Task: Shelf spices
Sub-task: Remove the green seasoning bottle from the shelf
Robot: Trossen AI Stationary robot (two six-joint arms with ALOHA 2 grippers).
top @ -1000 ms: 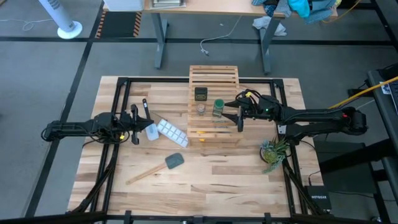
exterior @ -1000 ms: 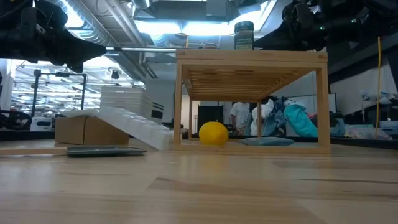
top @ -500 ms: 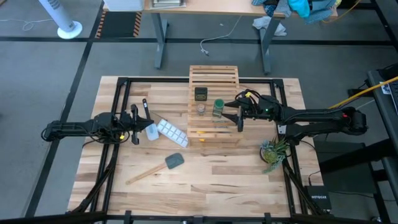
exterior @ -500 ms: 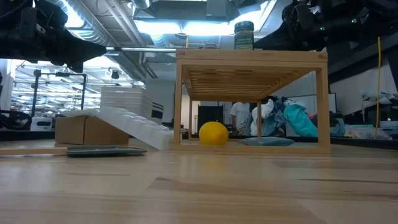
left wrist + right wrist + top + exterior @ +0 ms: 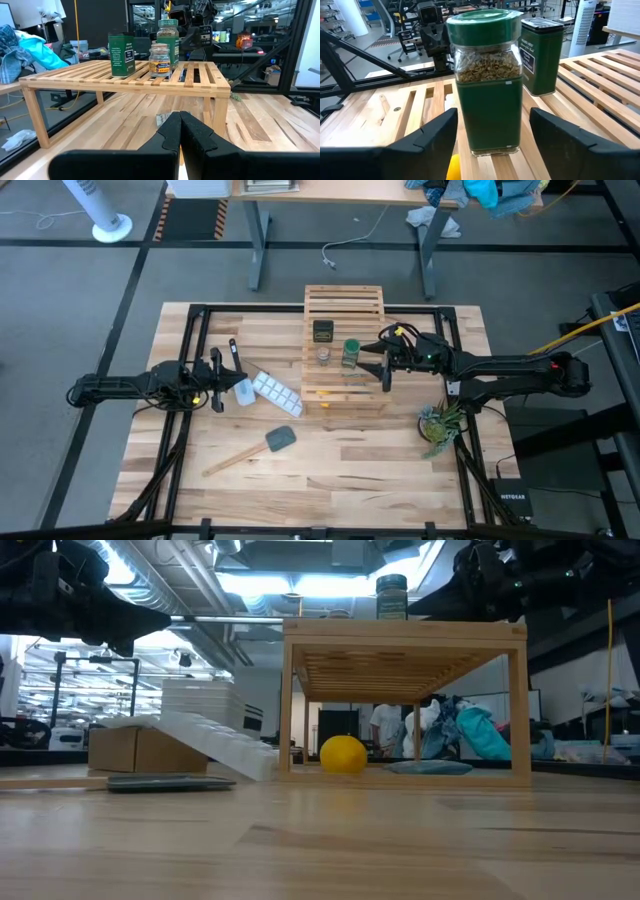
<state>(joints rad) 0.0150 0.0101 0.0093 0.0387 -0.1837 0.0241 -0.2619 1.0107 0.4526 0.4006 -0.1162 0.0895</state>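
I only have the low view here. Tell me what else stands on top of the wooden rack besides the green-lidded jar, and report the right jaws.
Observer: Two more jars: a dark boxy tin with a black top and a tiny clear jar with brownish contents, both upright on the light wooden slatted rack.
Operator: Report the right jaws now.
Observer: The right gripper has its jaws open just short of the green jar with green lid, not pressing it.
Operator: Give me the left arm.
Observer: The left gripper waits with jaws shut, over the table left of the white ice-cube tray.
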